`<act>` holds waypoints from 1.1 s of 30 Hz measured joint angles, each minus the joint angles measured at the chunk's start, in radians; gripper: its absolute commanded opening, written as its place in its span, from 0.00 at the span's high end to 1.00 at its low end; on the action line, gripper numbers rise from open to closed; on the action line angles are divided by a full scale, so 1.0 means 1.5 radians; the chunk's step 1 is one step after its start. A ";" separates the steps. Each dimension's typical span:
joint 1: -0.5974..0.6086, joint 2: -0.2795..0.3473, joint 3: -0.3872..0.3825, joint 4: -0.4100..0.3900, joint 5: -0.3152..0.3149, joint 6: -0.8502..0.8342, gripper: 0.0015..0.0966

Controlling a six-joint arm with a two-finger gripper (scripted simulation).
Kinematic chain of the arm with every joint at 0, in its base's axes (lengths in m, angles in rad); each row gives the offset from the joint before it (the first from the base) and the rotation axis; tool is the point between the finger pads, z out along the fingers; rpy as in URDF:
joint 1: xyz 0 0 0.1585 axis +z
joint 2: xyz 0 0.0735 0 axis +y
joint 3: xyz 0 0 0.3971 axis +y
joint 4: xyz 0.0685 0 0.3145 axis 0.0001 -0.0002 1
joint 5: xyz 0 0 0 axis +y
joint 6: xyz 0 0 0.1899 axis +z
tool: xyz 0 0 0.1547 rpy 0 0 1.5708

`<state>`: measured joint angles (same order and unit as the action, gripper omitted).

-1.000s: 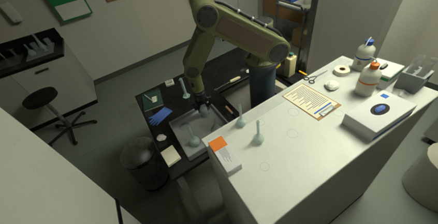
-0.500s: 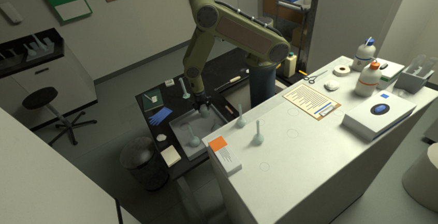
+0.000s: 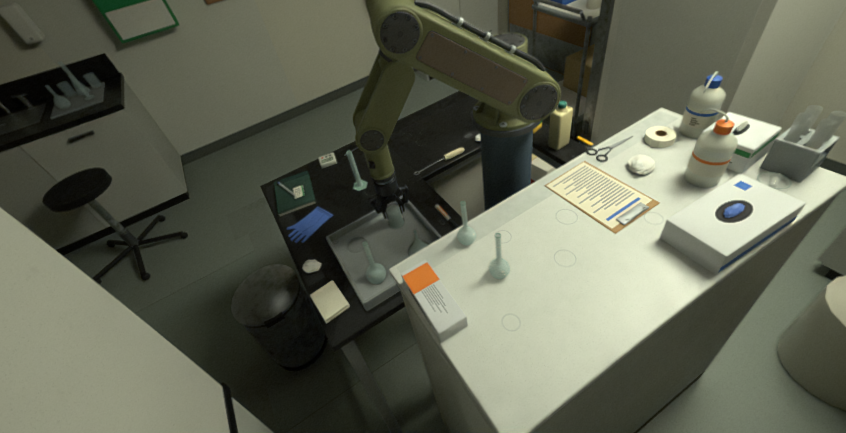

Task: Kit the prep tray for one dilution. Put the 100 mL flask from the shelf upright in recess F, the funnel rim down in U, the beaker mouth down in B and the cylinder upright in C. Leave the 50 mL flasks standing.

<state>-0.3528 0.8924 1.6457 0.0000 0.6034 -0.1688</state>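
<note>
The funnel (image 3: 417,245) is partly hidden behind the edge of the white shelf, sitting in the grey prep tray (image 3: 381,251). I still grip the pale beaker (image 3: 395,216) in my gripper (image 3: 391,208), low over the tray's far corner. A flask (image 3: 373,266) stands upright in the tray's near part. The tall cylinder (image 3: 355,171) stands upright on the black bench behind the tray. Two small flasks (image 3: 465,229) (image 3: 498,260) stand upright on the white shelf, to the right of the tray.
Behind the tray lie a green notebook (image 3: 294,191), a blue glove (image 3: 309,223) and a spatula (image 3: 439,160) on the black bench. An orange-labelled box (image 3: 433,300) sits on the shelf's near corner. A black bin (image 3: 277,312) stands under the bench's left end.
</note>
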 measured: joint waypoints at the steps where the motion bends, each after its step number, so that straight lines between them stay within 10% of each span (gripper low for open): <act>1: 0.000 0.000 0.000 0.000 0.000 0.000 0.40; 33: 0.000 -0.042 0.005 0.000 0.037 0.000 0.28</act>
<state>-0.3528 0.8293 1.6536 0.0000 0.6591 -0.1688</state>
